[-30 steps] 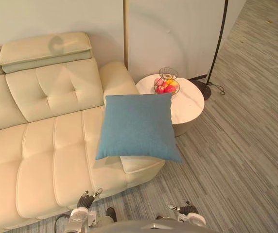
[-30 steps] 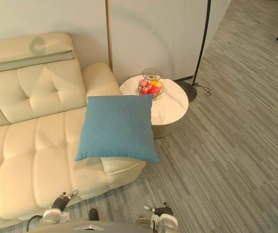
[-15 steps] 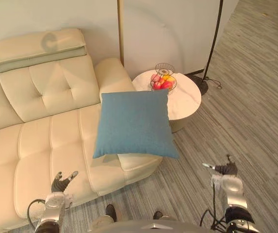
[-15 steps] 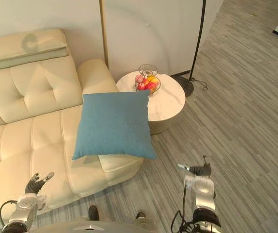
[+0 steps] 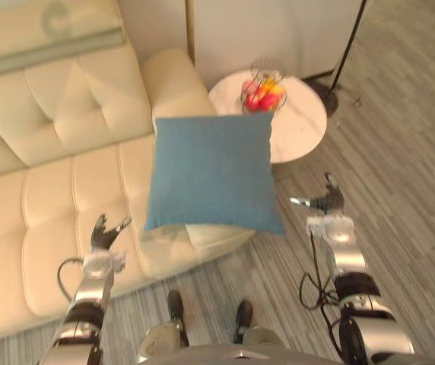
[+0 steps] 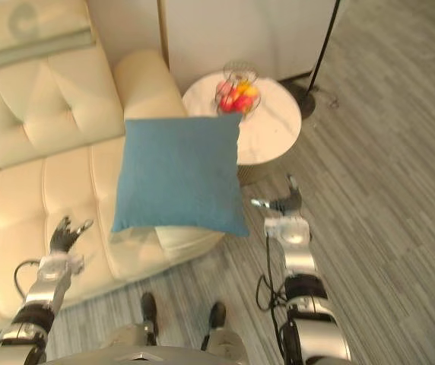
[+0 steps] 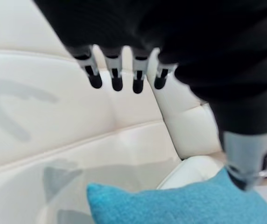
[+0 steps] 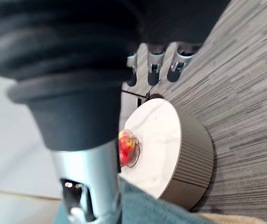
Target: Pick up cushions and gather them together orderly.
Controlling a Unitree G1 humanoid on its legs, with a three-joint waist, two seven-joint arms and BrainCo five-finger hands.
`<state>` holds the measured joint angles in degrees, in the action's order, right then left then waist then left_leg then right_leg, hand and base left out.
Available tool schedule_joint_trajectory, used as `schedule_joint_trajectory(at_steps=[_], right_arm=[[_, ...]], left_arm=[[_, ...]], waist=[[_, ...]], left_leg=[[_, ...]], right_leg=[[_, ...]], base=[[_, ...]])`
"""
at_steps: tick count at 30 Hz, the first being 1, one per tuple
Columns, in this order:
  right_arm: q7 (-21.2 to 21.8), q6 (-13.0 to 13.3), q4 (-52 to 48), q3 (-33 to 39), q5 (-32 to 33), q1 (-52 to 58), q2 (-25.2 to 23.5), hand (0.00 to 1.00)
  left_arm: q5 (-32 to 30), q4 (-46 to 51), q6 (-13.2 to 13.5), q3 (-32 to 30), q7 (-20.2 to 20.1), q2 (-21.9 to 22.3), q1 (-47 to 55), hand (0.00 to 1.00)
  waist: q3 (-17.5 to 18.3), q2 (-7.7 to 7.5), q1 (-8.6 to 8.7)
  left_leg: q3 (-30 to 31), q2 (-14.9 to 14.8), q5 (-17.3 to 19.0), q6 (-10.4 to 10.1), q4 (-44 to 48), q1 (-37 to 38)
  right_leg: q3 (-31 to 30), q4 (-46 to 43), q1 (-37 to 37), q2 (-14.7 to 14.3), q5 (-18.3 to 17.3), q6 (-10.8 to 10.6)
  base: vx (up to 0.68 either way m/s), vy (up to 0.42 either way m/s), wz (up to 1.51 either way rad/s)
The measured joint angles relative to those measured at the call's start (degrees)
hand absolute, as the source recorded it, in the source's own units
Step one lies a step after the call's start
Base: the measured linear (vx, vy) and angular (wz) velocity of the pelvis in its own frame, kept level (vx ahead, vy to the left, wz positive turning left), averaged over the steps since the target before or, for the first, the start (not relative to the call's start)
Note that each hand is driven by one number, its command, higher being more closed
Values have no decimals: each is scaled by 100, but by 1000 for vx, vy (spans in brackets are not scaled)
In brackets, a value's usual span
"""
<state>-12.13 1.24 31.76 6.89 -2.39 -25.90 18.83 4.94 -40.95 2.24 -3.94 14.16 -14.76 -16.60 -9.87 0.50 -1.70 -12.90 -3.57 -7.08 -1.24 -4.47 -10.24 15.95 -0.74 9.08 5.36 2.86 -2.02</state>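
Blue cushion [image 5: 214,171], centre of the frame, lies on the end of the cream sofa [image 5: 42,190]. Its lower right corner overhangs the seat edge above the grey floor [image 5: 408,190].

Left hand [image 5: 105,232], lower left, hovers over the seat to the left of the cushion and apart from it, fingers spread and relaxed, grasping nothing.

Right hand [image 5: 325,204], right of centre, hangs above the floor near the cushion's lower right corner without touching it, fingers straight, thumb out, released.

Upper right, past the cushion: a round white table [image 5: 305,129] carrying a wire basket of fruit [image 5: 263,91]. A dark lamp pole [image 5: 352,42] rises beyond it.
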Motion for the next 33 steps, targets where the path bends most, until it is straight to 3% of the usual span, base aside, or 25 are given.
schedule_joint_trajectory(at_steps=[8,13,17,18,19,20,24,33], right_arm=[[-329,9,63,-305,328,-1668,117,0],[-525,7,72,-641,627,-2202,103,0],[-661,13,53,-671,816,-2375,-207,0],[-709,21,37,-671,869,-2384,-256,100],[-792,36,-33,-699,932,-2390,-352,100],[-841,35,-149,-733,950,-2390,-420,100],[-1013,110,-455,-901,948,-2401,-754,100],[-1113,131,-1258,-910,998,-2178,-759,100]], left_arm=[[382,-102,88,207,199,-453,-1598,0],[522,-361,89,511,266,-429,-2405,0],[622,-399,89,698,273,-288,-2907,0],[624,-412,89,718,284,-255,-2968,0],[625,-457,89,813,299,-185,-3116,0],[625,-474,88,900,298,-145,-3240,100],[729,-478,44,1038,477,105,-3671,100],[725,-357,-109,1046,690,188,-4077,100]], waist=[[-765,4,-57],[-1062,11,-61],[-1190,14,-50],[-1190,14,-51],[-1191,15,-51],[-1191,14,-45],[-1205,12,30],[-1278,4,13]], left_leg=[[42,-29,-148,116,481,-1207],[58,-8,-288,165,563,-1677],[43,8,-387,158,558,-1868],[41,12,-386,155,553,-1890],[33,9,-386,115,544,-1950],[27,-1,-409,89,535,-2012],[-57,-79,-470,45,536,-2264],[-284,-189,-479,33,559,-2580]], right_leg=[[-122,-528,1222,91,139,16],[-150,-1056,1884,220,62,22],[-195,-1427,2243,292,-44,36],[-198,-1483,2295,307,-72,35],[-208,-1585,2411,336,-102,41],[-221,-1641,2507,341,-112,44],[-250,-1720,2821,309,-92,68],[-238,-1740,3135,266,-71,97]], base=[[-138,37,0],[-95,17,3],[-62,5,3],[-65,-5,1],[-65,-9,1],[-66,-10,-1],[-48,-18,-8],[22,2,-1]])
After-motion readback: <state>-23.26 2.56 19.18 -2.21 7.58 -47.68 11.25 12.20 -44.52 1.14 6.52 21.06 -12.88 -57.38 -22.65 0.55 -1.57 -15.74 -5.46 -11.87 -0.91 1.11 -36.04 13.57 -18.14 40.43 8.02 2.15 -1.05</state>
